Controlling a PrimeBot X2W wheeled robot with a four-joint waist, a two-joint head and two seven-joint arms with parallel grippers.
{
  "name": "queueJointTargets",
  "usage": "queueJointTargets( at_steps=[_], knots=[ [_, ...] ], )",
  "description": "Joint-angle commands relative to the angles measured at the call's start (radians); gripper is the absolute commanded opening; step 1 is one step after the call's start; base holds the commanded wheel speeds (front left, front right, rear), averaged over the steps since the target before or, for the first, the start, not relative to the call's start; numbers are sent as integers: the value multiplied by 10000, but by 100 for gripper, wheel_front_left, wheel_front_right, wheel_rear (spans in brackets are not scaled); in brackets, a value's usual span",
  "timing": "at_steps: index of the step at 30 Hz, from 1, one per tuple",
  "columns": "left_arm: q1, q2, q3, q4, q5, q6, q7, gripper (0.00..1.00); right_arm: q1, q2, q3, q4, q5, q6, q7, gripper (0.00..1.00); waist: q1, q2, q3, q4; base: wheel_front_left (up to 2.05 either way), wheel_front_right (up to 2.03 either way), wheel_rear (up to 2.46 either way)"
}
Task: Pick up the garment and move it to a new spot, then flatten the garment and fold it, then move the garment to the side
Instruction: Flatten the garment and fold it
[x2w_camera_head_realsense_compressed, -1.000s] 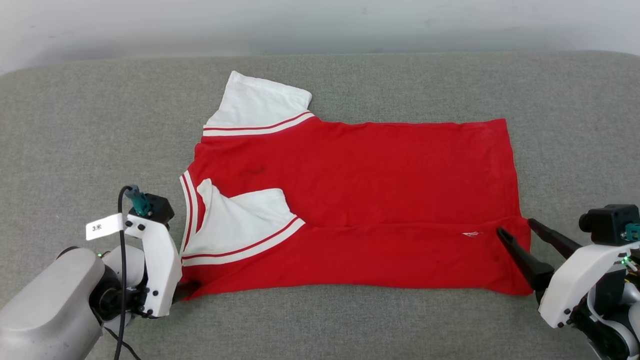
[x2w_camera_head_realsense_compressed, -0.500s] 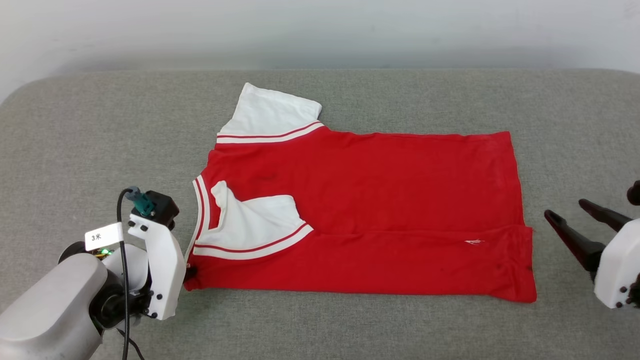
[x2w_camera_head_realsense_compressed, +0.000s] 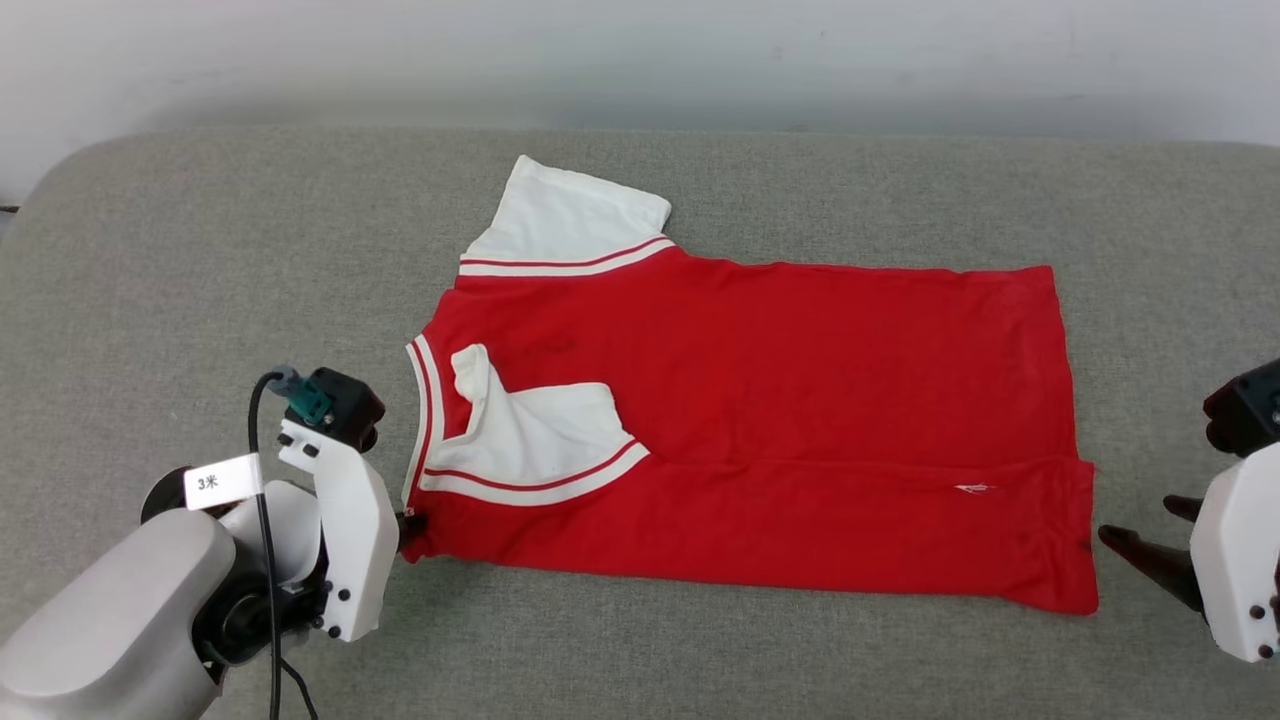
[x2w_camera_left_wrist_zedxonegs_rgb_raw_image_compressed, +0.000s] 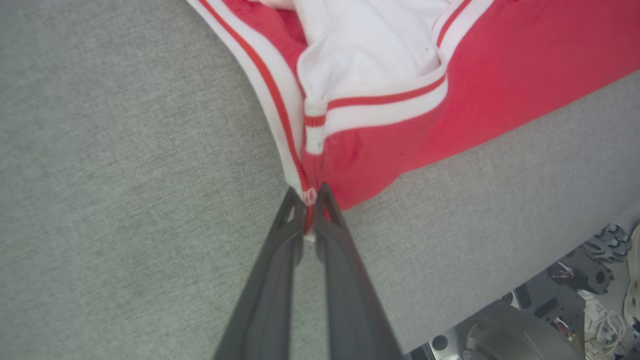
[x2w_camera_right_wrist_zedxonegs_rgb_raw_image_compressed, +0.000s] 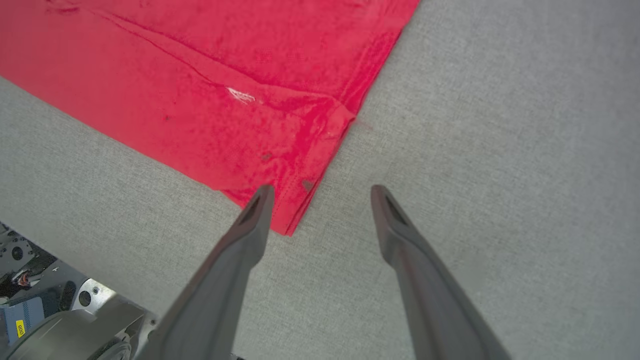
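Head view: the red jersey lies flat on the grey fabric counter, with one white sleeve folded onto it. Left wrist view: the left hand pinches the jersey's striped trim. Right wrist view: the right hand is spread just beside the hem corner.

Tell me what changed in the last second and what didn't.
The right gripper drew back off the garment's near hem corner toward the robot's right, jaws open, holding nothing. The left gripper closed on the collar-end corner, and the garment kept its fold on the grey cushion; the head camera shifted.
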Motion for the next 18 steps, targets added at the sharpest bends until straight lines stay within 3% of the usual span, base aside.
queueJointTargets(
  at_steps=[1, 10, 18],
  knots=[
    [-28, -77, 29, -74, 74, 69, -53, 0, 0, 157, 79, 179, -65, -8, 112, 100, 0, 0, 107, 72, 0, 0, 0],
    [-297, -173, 26, -191, 294, 89, -245, 0, -418, 933, 525, 1646, -171, -8, 27, 100, 0, 0, 673, 280, 0, 0, 0],
    [-466, -325, -43, -45, 389, 26, -352, 0, -407, 1367, 1839, 3087, -180, -7, -400, 100, 0, 0, 956, 403, 0, 0, 0]
  ],
)
